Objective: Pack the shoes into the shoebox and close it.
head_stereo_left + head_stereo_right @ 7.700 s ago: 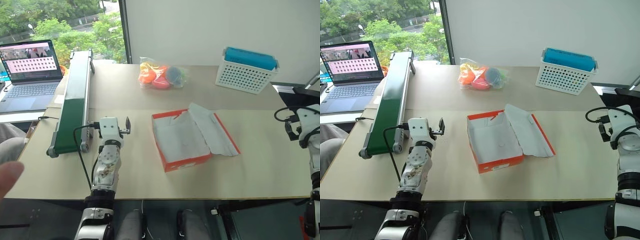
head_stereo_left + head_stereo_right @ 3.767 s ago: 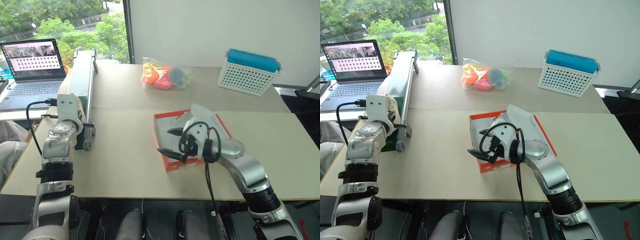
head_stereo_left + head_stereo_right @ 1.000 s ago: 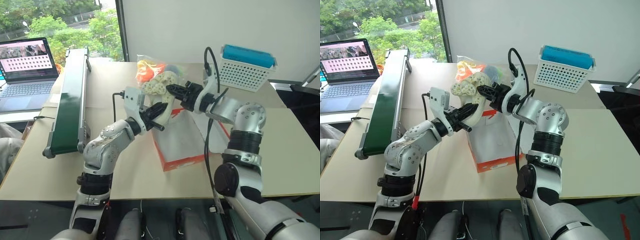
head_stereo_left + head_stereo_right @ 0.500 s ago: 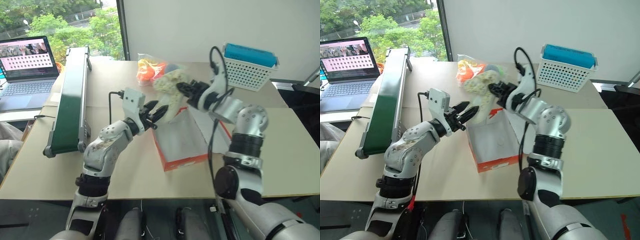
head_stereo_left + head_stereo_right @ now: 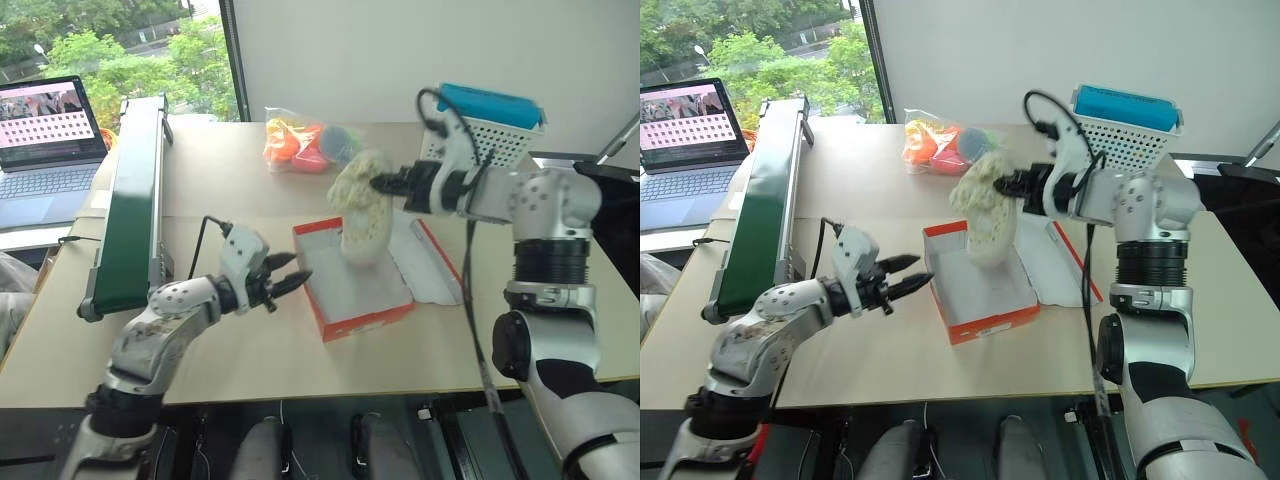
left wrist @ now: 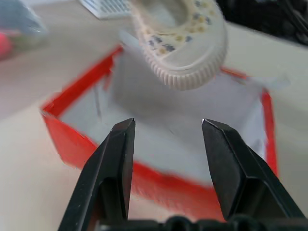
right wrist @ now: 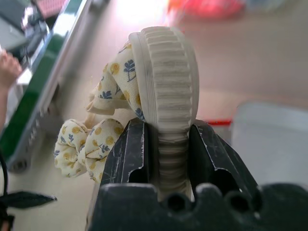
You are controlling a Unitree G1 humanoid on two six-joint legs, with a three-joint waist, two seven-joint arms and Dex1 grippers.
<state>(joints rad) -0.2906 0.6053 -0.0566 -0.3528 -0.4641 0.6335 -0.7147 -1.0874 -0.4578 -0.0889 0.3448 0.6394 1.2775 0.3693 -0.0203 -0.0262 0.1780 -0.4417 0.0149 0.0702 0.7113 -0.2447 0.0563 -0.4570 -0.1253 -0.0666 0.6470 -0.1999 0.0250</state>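
A cream shoe [image 5: 358, 208] with a ribbed sole and floral fabric hangs on end over the back of the open shoebox [image 5: 355, 322]. My right gripper [image 5: 383, 184] is shut on its sole; the right wrist view shows the shoe [image 7: 166, 82] clamped between both fingers. The red-orange shoebox is plain white inside, and its lid [image 5: 432, 262] lies open to the right. My left gripper [image 5: 290, 272] is open and holds nothing, low over the table just left of the box. In the left wrist view, the shoe [image 6: 185, 38] hangs beyond its spread fingers.
A green conveyor [image 5: 130, 200] runs along the left side, with a laptop [image 5: 40, 130] beyond it. At the back lie a clear bag of orange and blue toys [image 5: 305, 148] and a white perforated basket [image 5: 480, 135].
A second ago both grippers held the shoe. My left gripper has opened, let go, and drawn back down and left. My right gripper has carried the shoe right, over the box.
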